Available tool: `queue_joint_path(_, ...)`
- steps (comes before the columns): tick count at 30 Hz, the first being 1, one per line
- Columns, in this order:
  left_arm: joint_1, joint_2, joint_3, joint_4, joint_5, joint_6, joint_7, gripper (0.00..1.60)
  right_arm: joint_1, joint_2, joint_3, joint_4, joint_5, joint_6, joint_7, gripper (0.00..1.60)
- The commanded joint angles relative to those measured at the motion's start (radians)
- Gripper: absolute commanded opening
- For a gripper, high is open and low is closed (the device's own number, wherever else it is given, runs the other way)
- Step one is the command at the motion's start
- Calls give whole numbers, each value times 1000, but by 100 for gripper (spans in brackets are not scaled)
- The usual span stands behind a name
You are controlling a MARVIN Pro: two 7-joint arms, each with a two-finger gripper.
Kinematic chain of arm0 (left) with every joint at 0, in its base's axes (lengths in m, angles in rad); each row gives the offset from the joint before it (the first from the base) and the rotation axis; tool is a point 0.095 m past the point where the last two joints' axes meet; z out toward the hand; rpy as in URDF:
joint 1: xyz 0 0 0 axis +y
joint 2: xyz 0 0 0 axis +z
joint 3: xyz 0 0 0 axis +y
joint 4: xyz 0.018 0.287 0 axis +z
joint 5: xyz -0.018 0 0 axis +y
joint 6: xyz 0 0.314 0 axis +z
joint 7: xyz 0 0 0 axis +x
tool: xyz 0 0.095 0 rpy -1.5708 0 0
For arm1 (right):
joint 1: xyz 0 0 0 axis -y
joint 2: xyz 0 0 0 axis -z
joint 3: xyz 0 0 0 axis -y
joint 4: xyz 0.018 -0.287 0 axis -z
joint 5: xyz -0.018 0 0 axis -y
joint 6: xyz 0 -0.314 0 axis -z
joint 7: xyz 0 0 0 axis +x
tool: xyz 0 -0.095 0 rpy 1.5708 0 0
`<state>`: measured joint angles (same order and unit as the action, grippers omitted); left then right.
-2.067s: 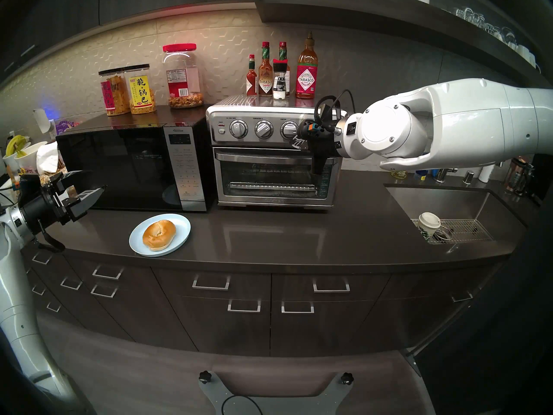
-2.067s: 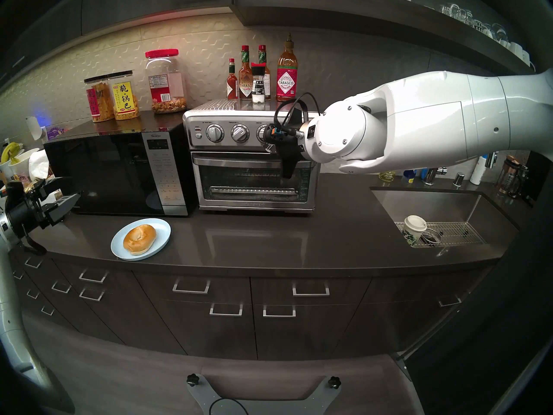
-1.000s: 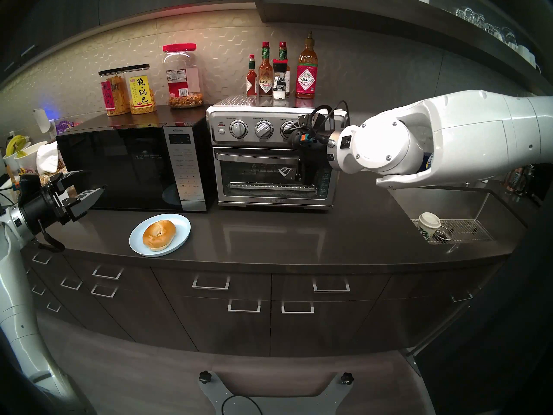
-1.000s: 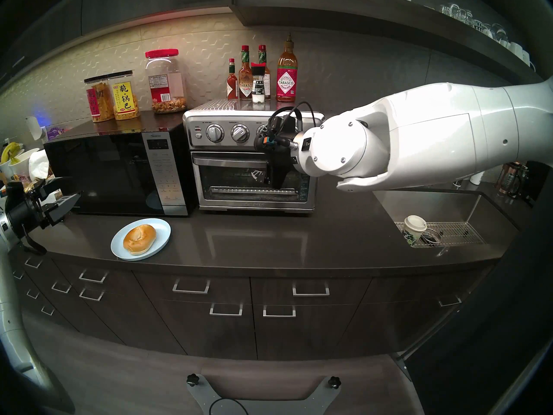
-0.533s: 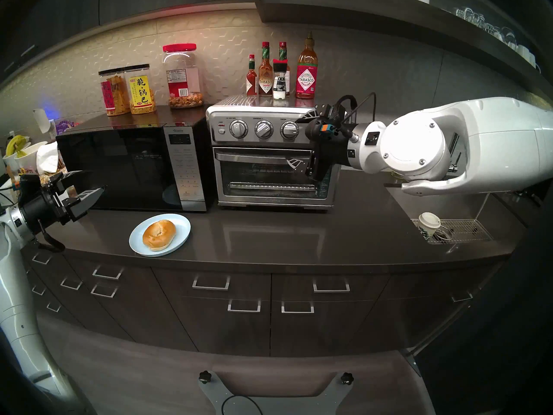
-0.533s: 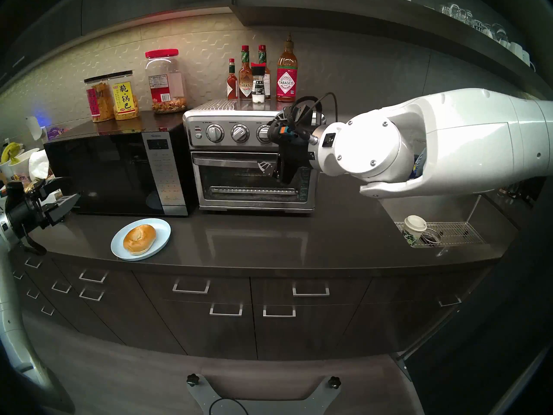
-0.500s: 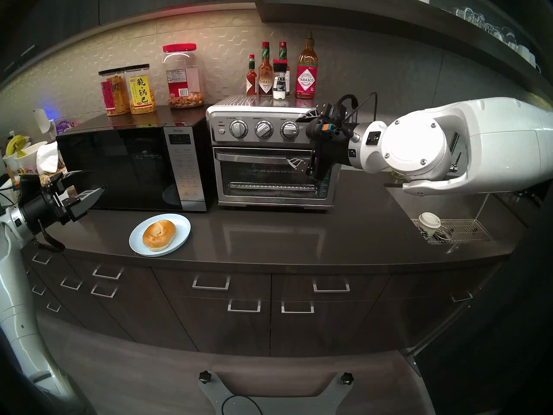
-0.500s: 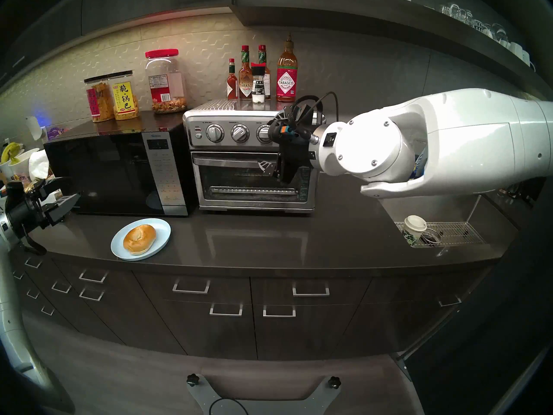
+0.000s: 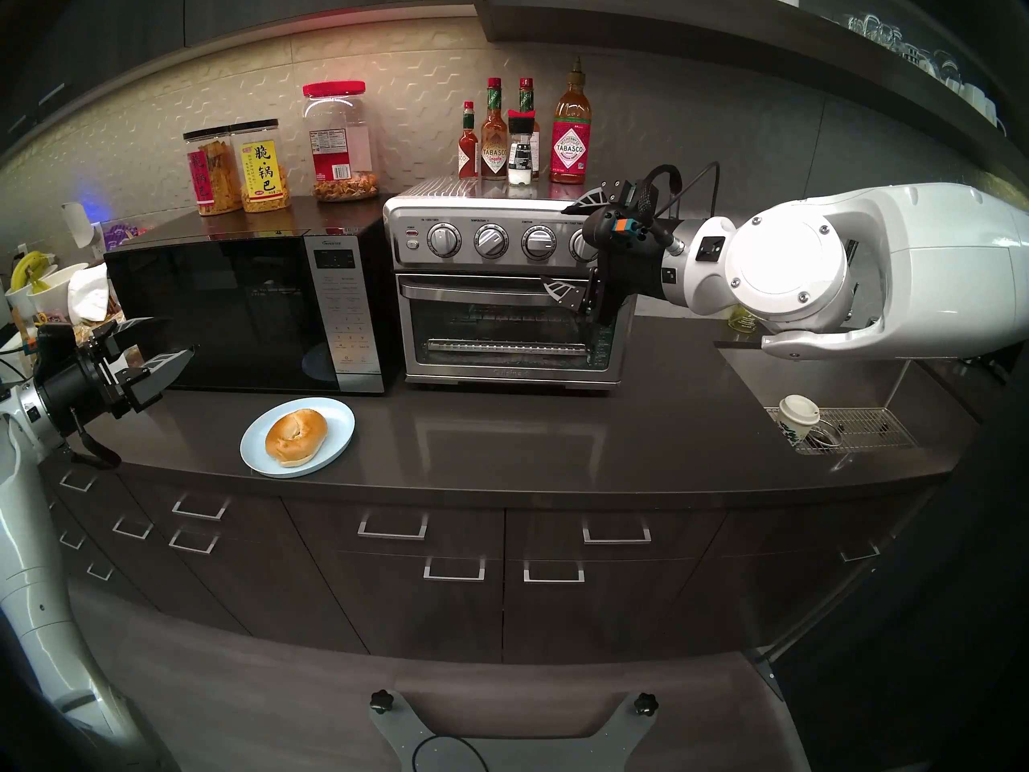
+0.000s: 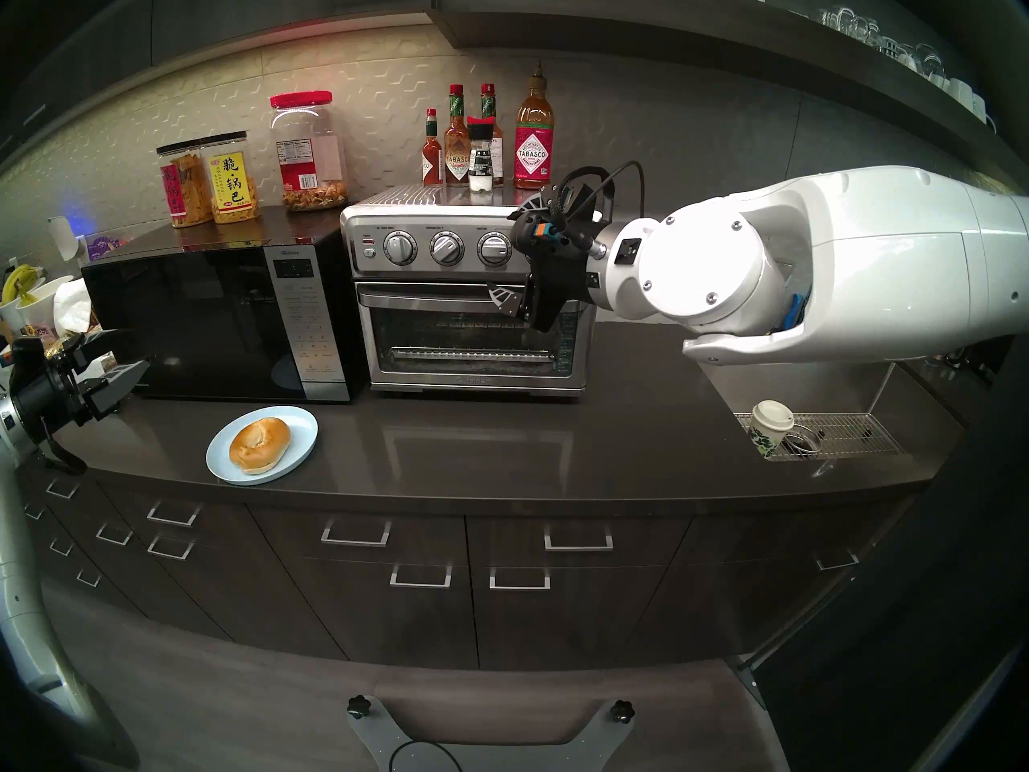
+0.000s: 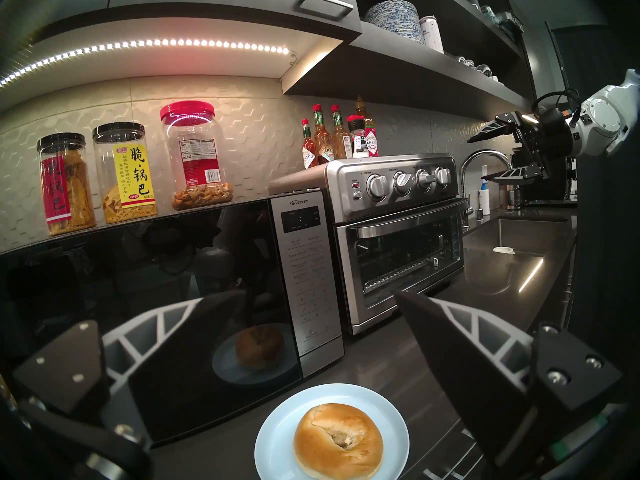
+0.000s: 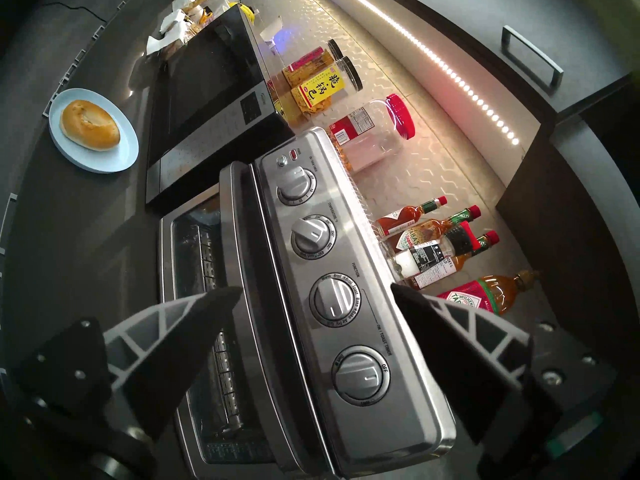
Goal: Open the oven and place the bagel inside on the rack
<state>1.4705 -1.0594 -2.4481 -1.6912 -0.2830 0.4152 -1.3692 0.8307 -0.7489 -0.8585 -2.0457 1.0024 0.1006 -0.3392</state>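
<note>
— So, where did you have the bagel [image 9: 296, 438] at that moment?

— You had it lying on the pale blue plate [image 9: 336, 416] at the counter's [image 9: 557, 431] front edge, in front of the black microwave [image 9: 223, 308], with nothing touching it. Your oven [image 9: 509, 286] stood just right of the microwave with its glass door shut and the bar handle [image 9: 473, 292] across the top of the door; the rack [image 9: 501, 346] showed only dimly through the glass.

— And your grippers?

— Your right gripper [image 9: 573, 250] hung level at the oven's right front corner with its jaws spread wide, one finger up by the top edge and the other in front of the handle's right end, holding nothing. Whether the lower finger touched the handle, you could not tell. Your left gripper [image 9: 158, 345] stood wide open and empty to the left of the plate, in front of the microwave door
</note>
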Motion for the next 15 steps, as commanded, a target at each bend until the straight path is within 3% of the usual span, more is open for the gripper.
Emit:
queue_joint_path(1,-5,3,-4,-12,-4,-2,-2,160,20,11,14,6,3,3,-9,160)
queue_joint_path(2,-5,3,-4,-12,-4,-2,-2,160,17,12,16,1,3,6,-23,160)
queue_joint_path(6,-6,3,-3,-12,-4,-2,-2,160,81,-3,-12,-7,-25,39,110,160)
queue_joint_path(9,-6,4,-3,-11,-4,-2,-2,160,117,-31,-48,-22,-15,64,138,160)
queue_joint_path(11,-6,4,-3,-11,-4,-2,-2,160,139,-48,-62,-17,-47,84,185,160)
queue_joint_path(15,-6,4,-3,-11,-3,-2,-2,160,174,-56,-73,-5,-66,70,274,160)
